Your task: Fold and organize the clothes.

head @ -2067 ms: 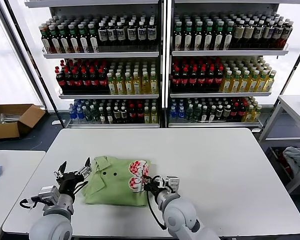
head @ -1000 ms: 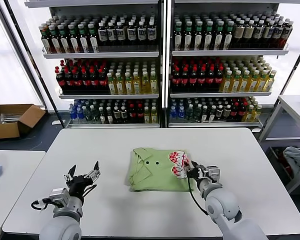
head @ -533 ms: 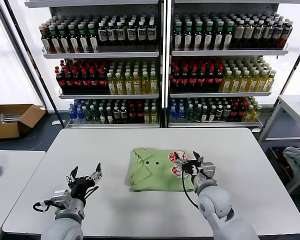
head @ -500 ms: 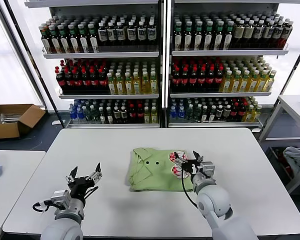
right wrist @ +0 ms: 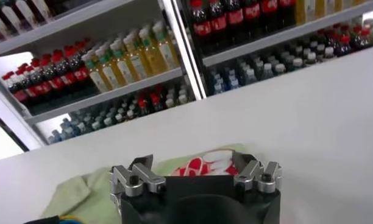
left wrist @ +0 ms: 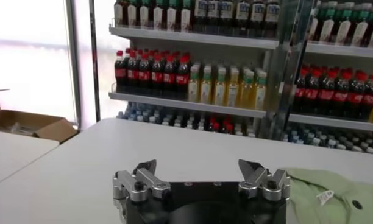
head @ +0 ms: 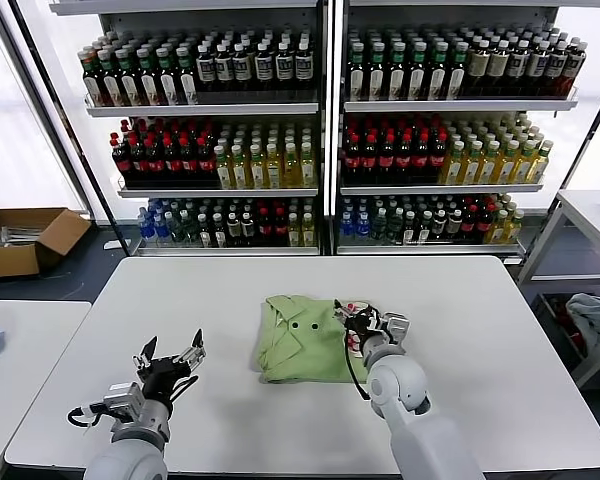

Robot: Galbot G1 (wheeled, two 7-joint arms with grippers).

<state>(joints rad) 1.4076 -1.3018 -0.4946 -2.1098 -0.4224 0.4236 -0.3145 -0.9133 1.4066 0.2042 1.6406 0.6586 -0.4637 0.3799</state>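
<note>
1 folded light green polo shirt (head: 302, 338) lies on the white desk (head: 480, 330) at about its centre, collar and 2 small buttons up, red-and-white chest print (head: 356, 318) at its 3 o'clock edge. Right hand (head: 358, 318) sits over that print edge with fingers (right wrist: 136, 173) spread fully apart and nothing held; the wrist view shows the print just beyond the fingertips. Left hand (head: 169, 356) hovers above bare desk at 9 o'clock of the shirt, well apart from it, fingers (left wrist: 144, 175) likewise wide and empty.
</note>
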